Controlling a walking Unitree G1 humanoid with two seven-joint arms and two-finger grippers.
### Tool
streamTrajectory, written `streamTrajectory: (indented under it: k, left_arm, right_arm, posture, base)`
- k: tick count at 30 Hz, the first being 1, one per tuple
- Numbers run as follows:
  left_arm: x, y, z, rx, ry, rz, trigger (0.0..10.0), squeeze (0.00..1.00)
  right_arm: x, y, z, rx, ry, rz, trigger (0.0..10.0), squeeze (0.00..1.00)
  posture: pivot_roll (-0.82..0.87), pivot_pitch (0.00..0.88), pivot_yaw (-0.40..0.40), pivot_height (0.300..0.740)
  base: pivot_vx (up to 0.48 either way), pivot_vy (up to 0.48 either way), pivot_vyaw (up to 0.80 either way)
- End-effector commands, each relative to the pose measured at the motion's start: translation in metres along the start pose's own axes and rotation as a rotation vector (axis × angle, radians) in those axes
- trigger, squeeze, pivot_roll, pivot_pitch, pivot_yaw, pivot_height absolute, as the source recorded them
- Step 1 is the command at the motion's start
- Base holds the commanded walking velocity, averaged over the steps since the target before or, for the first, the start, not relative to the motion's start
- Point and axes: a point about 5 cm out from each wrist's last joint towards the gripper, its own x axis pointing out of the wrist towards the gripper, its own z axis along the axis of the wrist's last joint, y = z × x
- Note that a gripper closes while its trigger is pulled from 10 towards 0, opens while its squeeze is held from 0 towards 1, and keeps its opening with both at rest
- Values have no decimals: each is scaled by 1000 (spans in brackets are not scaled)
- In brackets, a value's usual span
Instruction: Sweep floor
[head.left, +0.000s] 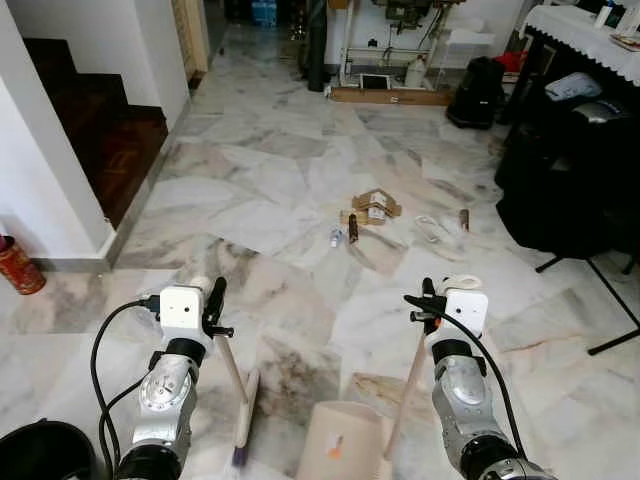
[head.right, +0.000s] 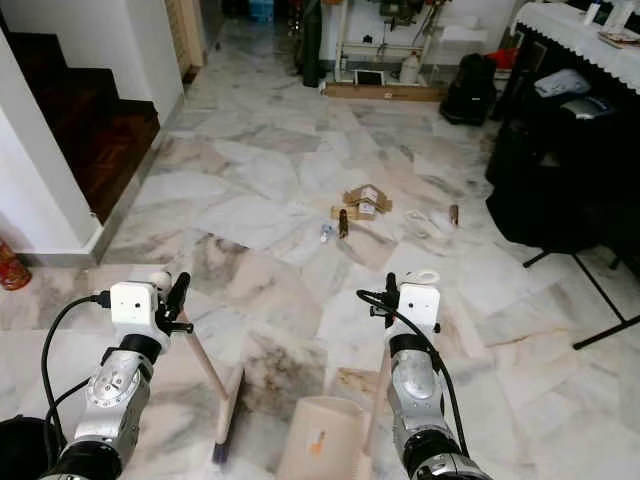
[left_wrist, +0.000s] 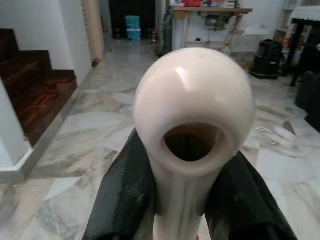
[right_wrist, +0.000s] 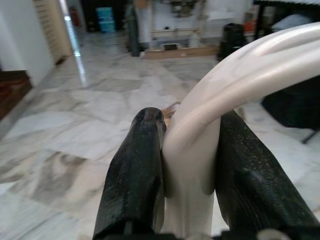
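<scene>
Marble floor (head.left: 260, 190), pale and veined. Left gripper (head.left: 212, 305) closed around the top of a cream broom handle (head.left: 230, 365), black fingers (left_wrist: 125, 195) pressed against both sides just under the handle's rounded, holed tip (left_wrist: 194, 107). Broom head (head.left: 243, 415) down on the floor near the robot, between the two arms, handle slanting up and leftward to the grip. Right gripper (head.left: 425, 300) shut on the long handle (head.left: 405, 390) of a cream dustpan (head.left: 340, 440), fingers (right_wrist: 137, 170) clamped either side of the looped handle top (right_wrist: 240, 75); dustpan standing near, just right of the broom head. Litter (head.left: 372, 208) well beyond both tools, farther across the floor and a little right of centre: crumpled brown cardboard, a dark tube (head.left: 352, 228), a small pale bottle (head.left: 335, 237), a clear wrapper (head.left: 430, 228) and a brown stick (head.left: 463, 218) farther right. Dark wooden stairs (head.left: 100, 130) far left, behind a white wall; red canister (head.left: 18, 265) at its base. Black bags and stand legs (head.left: 570, 160) on the right. Black bucket (head.left: 45, 450) near left corner.
</scene>
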Motion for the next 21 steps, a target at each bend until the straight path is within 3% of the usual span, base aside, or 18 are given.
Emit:
streamTrajectory:
  k: [1, 21]
  left_arm:
    - [3, 1, 7, 7, -38, 9, 10000, 0]
    - [3, 7, 10, -3, -56, 48, 10000, 0]
  right_arm:
    - [6, 2, 13, 4, -62, 9, 10000, 0]
    - [11, -2, 18, -1, -76, 32, 10000, 0]
  posture:
    - [34, 0, -43, 740]
    - [32, 0, -44, 740]
  base:
    - [0, 0, 0]
    - [319, 0, 0]
